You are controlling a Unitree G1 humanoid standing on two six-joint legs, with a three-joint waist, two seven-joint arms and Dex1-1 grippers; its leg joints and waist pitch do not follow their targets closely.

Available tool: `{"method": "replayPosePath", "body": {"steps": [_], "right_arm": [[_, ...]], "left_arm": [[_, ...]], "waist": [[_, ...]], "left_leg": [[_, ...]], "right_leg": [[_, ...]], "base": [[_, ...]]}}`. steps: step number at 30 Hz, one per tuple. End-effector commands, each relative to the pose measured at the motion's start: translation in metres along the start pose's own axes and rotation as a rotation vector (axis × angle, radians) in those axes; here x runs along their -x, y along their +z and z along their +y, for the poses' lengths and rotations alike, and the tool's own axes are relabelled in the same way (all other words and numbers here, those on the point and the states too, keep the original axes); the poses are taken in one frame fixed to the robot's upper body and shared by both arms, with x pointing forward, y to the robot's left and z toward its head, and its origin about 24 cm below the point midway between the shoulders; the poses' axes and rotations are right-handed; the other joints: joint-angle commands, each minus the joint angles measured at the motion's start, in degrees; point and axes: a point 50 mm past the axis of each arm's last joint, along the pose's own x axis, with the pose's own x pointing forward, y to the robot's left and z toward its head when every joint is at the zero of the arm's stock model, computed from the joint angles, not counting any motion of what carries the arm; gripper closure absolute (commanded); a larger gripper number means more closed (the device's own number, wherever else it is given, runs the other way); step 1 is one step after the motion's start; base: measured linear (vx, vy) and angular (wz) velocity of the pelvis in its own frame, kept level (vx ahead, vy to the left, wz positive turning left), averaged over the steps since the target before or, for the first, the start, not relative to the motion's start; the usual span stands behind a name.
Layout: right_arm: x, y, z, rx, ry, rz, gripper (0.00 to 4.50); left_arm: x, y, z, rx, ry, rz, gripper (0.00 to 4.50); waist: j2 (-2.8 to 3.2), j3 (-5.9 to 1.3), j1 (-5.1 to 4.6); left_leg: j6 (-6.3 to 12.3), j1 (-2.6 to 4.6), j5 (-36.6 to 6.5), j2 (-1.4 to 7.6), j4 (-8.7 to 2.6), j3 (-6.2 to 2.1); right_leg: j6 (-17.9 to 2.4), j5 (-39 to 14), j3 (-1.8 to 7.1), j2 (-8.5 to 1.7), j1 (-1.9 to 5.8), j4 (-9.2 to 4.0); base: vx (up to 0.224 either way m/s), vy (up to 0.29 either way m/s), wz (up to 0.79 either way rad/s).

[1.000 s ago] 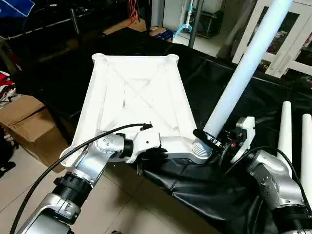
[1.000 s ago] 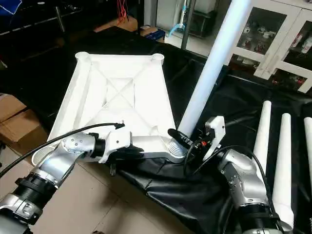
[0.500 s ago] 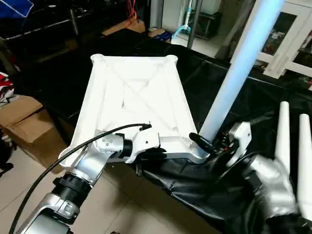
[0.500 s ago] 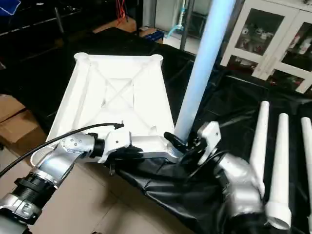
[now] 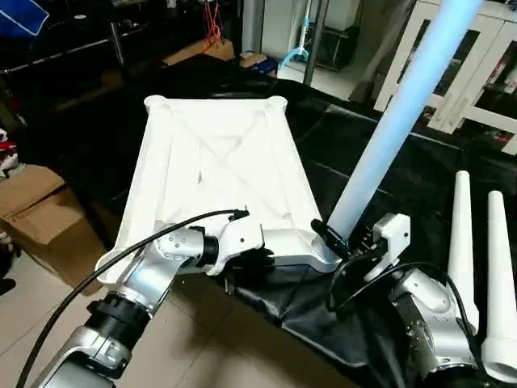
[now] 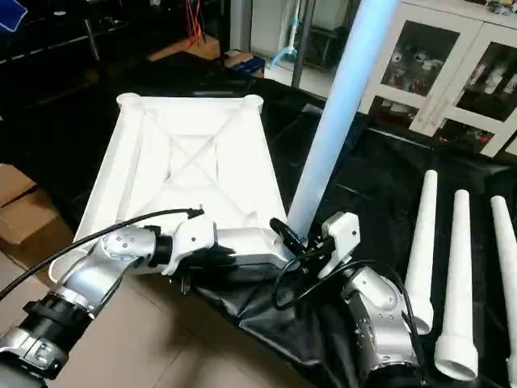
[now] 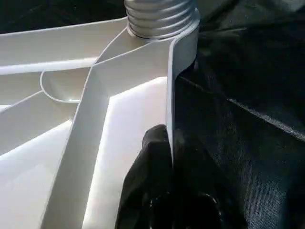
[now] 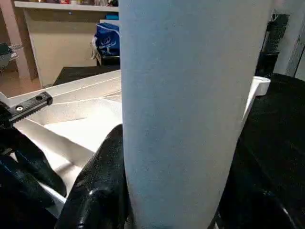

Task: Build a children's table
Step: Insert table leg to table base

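Screwing a leg into the table top's near corner socket!

From the head view: the table top lies ribs-up on the black-draped counter, and my right fingers clamp the leg just above that socket. Left wrist: my left fingers are pinched on the top's rim beside the threaded collar. Right wrist: the leg stands between my fingers. Next, I reckon, twist, release, regrip.

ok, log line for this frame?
left gripper: shut on tabletop rim | right gripper: shut on leg | leg in near-right socket
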Motion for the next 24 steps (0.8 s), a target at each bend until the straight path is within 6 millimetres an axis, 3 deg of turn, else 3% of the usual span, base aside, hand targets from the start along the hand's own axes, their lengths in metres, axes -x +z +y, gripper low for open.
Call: {"method": "replayPosePath", "body": {"steps": [1,4,8,9,14,20,21,24], "right_arm": [[0.031,-0.061,0.011,-0.14,-0.057,0.312,2.62],[0.03,-0.061,0.008,-0.112,-0.067,0.326,2.62],[0.023,-0.057,0.003,-0.083,-0.128,0.334,2.62],[0.021,-0.057,0.002,-0.08,-0.154,0.337,2.62],[0.0,-0.059,-0.012,-0.061,-0.395,0.375,2.62],[-0.034,-0.057,-0.024,-0.065,-0.719,0.427,2.63],[-0.041,-0.055,-0.024,-0.075,-0.759,0.427,2.63],[-0.058,-0.049,-0.022,-0.068,-0.807,0.419,2.63]], "left_arm": [[-0.001,0.008,0.003,-0.032,0.036,-0.033,4.5],[-0.002,0.006,0.003,-0.035,0.045,-0.018,4.5],[-0.001,0.002,0.008,-0.018,0.119,0.016,4.5],[-0.002,0.0,0.01,-0.006,0.136,0.028,4.5],[-0.015,0.006,0.024,0.129,0.32,0.045,4.5],[-0.053,0.044,0.032,0.348,0.455,-0.083,4.5],[-0.059,0.052,0.033,0.355,0.464,-0.106,4.5],[-0.069,0.068,0.035,0.346,0.496,-0.145,4.5]], "waist": [[0.54,-1.85,-0.17],[0.68,-1.65,-0.4],[0.76,-1.6,-0.66],[0.49,-1.72,-0.78],[0.44,-1.97,-0.83],[0.33,-2.55,-0.61],[0.18,-2.81,-0.22],[0.05,-3.14,0.06]], "left_leg": [[1.68,0.96,-12.89,3.4,-5.19,-1.69],[0.8,1.05,-15.66,3.58,-5.55,-1.77],[-0.52,1.04,-16.8,3.55,-5.77,-1.87],[-0.7,1.07,-16.63,3.51,-5.66,-1.79],[-0.67,1.0,-12.41,3.17,-5.22,-1.54],[1.28,1.0,-4.42,2.72,-4.35,-1.19],[2.21,0.88,-1.9,2.73,-4.06,-1.27],[5.01,0.71,3.09,2.43,-3.45,-1.2]], "right_leg": [[-15.1,4.27,0.98,-2.99,0.82,-3.68],[-14.98,-0.92,1.02,-2.93,0.49,-4.09],[-14.09,-2.97,1.05,-2.87,0.3,-4.23],[-13.97,-2.91,1.12,-2.88,0.32,-4.24],[-14.35,0.07,1.19,-2.84,0.37,-3.92],[-15.65,9.06,1.12,-2.73,0.9,-3.22],[-15.61,13.06,1.1,-2.75,1.33,-2.84],[-15.36,21.79,0.97,-2.58,1.67,-2.14]], "base": [[0.0,0.0,0.0],[0.0,0.0,0.0],[0.0,0.0,0.0],[0.0,0.0,0.0],[0.0,0.0,0.0],[0.0,0.0,0.0],[0.0,0.0,0.0],[0.0,0.0,0.0]]}}
